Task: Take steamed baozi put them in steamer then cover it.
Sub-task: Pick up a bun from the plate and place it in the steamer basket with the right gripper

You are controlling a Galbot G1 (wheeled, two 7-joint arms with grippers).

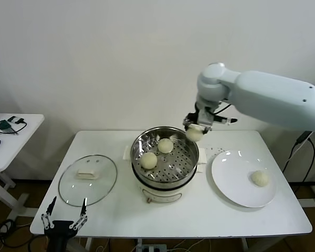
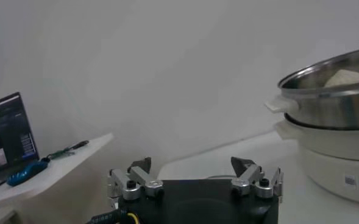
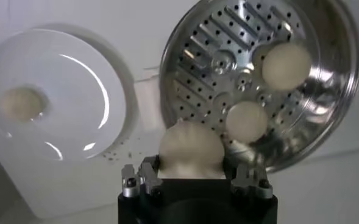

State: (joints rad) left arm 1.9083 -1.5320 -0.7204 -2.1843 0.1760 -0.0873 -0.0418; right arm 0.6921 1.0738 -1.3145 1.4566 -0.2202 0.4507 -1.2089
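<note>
The steamer (image 1: 165, 181) stands mid-table with two steamed baozi (image 1: 165, 145) (image 1: 148, 159) on its perforated tray. My right gripper (image 1: 195, 128) hangs over the pot's right rim, shut on a third baozi (image 1: 194, 134). In the right wrist view that bun (image 3: 190, 149) fills the space between the fingers of the right gripper (image 3: 191, 171), above the steamer's edge (image 3: 325, 109). One more baozi (image 1: 260, 178) lies on the white plate (image 1: 236, 189). The glass cover (image 1: 73, 184) lies flat left of the pot. My left gripper (image 1: 65, 212) waits open, low at the front left, holding nothing.
A side table (image 1: 10, 144) with small items stands to the left. The left wrist view shows the open left gripper (image 2: 191, 165), the steamer's side (image 2: 331, 109) and a bun's top (image 2: 347, 78). Crumbs dot the table between pot and plate.
</note>
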